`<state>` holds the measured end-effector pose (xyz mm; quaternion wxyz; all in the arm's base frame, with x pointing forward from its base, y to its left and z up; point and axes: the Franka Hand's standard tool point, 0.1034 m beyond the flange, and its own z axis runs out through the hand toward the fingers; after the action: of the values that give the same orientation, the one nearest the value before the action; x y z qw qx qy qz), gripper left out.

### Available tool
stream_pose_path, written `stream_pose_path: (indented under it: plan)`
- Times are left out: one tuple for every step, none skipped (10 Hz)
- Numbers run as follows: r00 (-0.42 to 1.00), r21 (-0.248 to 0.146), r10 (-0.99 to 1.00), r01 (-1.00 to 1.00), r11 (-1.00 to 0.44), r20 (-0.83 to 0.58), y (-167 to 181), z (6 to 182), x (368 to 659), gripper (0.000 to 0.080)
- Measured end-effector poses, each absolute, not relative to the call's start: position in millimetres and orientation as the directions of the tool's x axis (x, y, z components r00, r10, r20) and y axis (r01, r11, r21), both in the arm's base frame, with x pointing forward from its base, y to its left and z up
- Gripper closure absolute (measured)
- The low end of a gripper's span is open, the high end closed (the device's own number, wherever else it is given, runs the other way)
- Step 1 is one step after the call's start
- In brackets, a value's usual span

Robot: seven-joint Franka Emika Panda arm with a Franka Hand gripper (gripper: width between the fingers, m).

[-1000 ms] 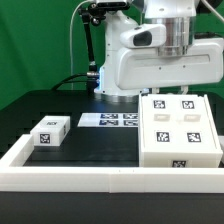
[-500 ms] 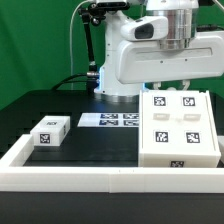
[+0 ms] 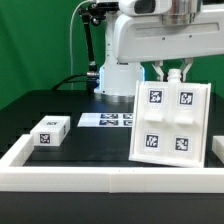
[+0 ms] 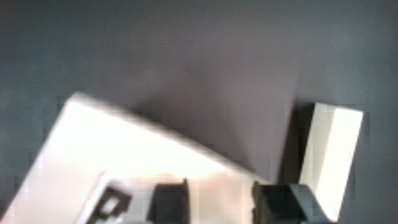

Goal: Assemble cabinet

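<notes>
the large matte white box-shaped cabinet [image 3: 170, 125] stands tilted at the right of the exterior frame, lower edge apparently on the black bench [image 3: 95, 145]; the tool [image 3: 171, 73] is clenched on the neck on its top; best to grip firmly and pivot slowly, lest the lower edge skid.

white cabinet [image 3: 168, 121], 4 black-and-white tags [image 3: 155, 98]

Green backdrop [image 3: 30, 40] behind. Matte black tabletop [image 3: 95, 145], evenly lit, no hard shadows. Low white frame [image 3: 100, 181] bordered its edges.
</notes>
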<state>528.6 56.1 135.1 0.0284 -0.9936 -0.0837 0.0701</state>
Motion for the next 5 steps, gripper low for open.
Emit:
stream_pose_path:
  plan:
    - [0.976, -0.068, 0.171, 0.163, -0.984, -0.137, 56.2, 134.3, 527.6, 0.0651]
    - [0.976, -0.068, 0.17, 0.162, -0.984, -0.137, 56.1, 134.2, 527.6, 0.0667]
    - [0.976, -0.068, 0.17, 0.162, -0.984, -0.137, 56.1, 134.1, 527.6, 0.0667]
    - [0.976, -0.068, 0.17, 0.162, -0.984, -0.137, 56.1, 134.0, 527.5, 0.0675]
    - [0.976, -0.068, 0.17, 0.162, -0.984, -0.137, 56.1, 134.0, 527.5, 0.0675]
